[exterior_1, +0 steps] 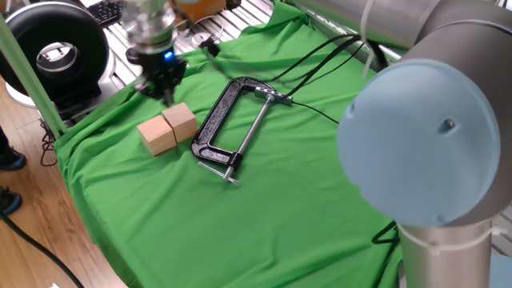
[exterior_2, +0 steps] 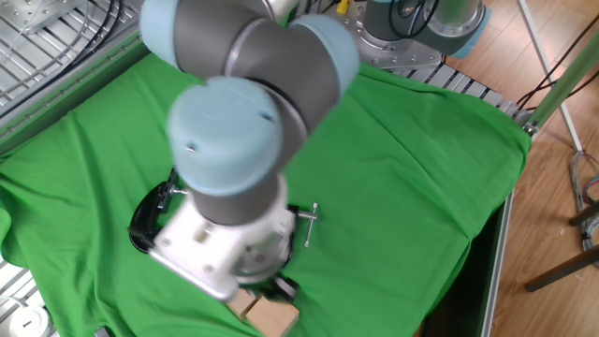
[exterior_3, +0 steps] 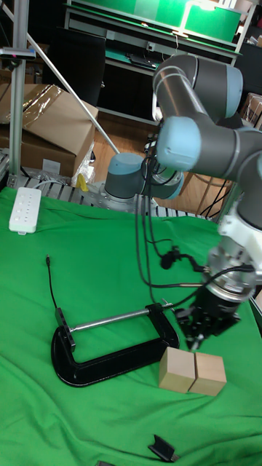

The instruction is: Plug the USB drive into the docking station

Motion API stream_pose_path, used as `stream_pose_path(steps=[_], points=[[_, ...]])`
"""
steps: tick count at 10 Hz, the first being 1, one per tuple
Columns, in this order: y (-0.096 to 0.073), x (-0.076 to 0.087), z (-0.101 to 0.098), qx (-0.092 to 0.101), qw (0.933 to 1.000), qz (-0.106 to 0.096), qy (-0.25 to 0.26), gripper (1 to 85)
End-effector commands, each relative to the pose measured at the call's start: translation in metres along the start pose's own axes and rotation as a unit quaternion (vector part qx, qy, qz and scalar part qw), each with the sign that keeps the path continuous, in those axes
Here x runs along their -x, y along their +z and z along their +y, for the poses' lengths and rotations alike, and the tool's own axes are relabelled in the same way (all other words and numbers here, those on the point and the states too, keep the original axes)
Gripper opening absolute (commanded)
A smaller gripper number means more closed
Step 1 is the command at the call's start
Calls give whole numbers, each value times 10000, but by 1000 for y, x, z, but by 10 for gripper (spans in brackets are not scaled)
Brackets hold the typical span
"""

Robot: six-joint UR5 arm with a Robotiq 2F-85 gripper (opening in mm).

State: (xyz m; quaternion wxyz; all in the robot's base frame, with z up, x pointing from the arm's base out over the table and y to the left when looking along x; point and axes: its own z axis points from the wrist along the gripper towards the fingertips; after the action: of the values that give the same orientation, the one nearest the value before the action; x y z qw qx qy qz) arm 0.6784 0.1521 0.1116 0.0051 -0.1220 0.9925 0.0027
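USB drive unseen; tall view shows the gripper (exterior_3: 195, 336), jaw state unclear, above wooden blocks (exterior_3: 192, 371).

gripper (exterior_1: 166, 90) motion-blurred, jaw state unclear; wooden blocks (exterior_2: 267, 316) cut by frame edge, half hidden behind arm

I've got the pincer (exterior_3: 198, 336) hanging just above the two wooden blocks (exterior_3: 193, 371), which sit side by side, touching, on the green cloth (exterior_3: 87, 277) over the tabletop. Can't tell how its fingers stand; they're dark and bunched. Left of the blocks lies the black C-clamp (exterior_3: 109, 350), flat, screw bar running along its top. A thin black cable (exterior_3: 49, 279) trails beyond it. A white power strip (exterior_3: 24, 210) rests at the far left edge. A small black piece (exterior_3: 164, 448) sits near the bottom.
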Motion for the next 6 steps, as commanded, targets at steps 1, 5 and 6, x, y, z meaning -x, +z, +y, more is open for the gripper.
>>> stream_pose_path(steps=[1, 5, 6], points=[[-11, -17, -66, -49, 9960, 169, -873, 17], [-12, -20, -56, 145, 9993, 223, 260, 17], [-12, -19, -65, -36, 9989, 198, 431, 17]])
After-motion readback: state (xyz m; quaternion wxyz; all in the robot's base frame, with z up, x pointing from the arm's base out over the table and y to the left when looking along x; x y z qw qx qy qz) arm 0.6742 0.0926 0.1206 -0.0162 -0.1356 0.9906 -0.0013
